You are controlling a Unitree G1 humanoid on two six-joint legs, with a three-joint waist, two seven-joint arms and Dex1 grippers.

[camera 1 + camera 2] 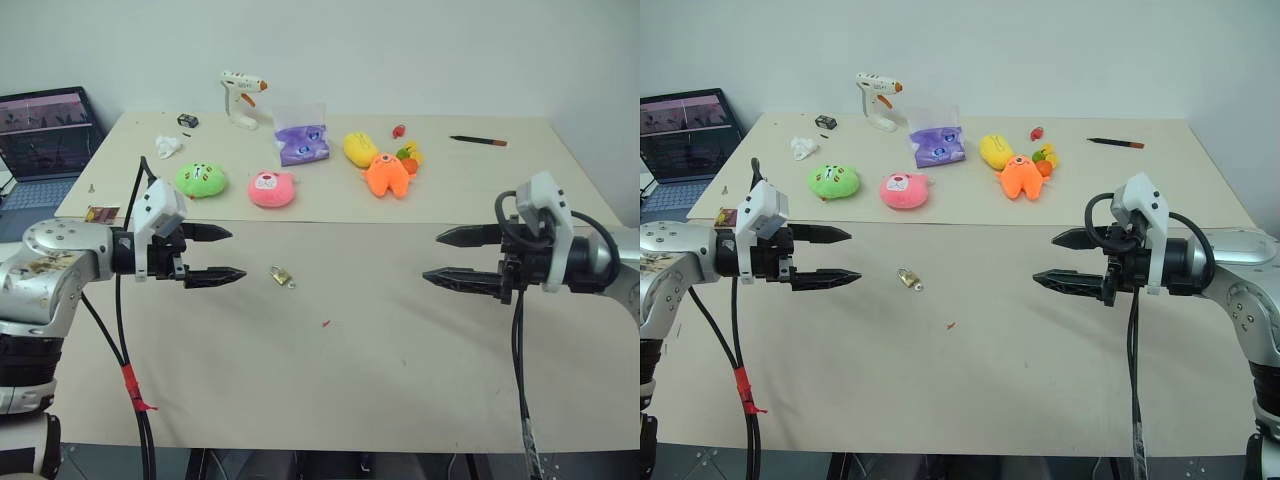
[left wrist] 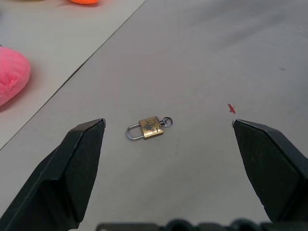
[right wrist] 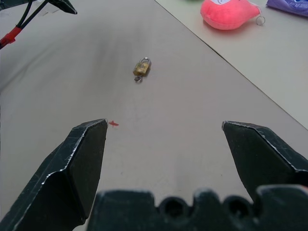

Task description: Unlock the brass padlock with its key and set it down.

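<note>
- Two grippers hover over the table [image 1: 400,380], one on each side of the padlock [image 1: 279,274] — neither touches it.
- Left of the padlock, the left gripper [image 1: 224,254] points toward it with its fingers spread wide and nothing between them.
- The padlock lies flat on the bare front part of the table, its shackle shut; the key [image 2: 166,121] sits at the end of the body opposite the shackle, touching it, with its small ring showing.
- Just right of the padlock and nearer the front edge lies a red speck [image 1: 325,323].
- Behind the padlock, well apart, lies a pink plush toy [image 1: 271,188].
- Far right of the padlock, the right gripper [image 1: 437,257] faces it — fingers wide apart, empty.
</note>
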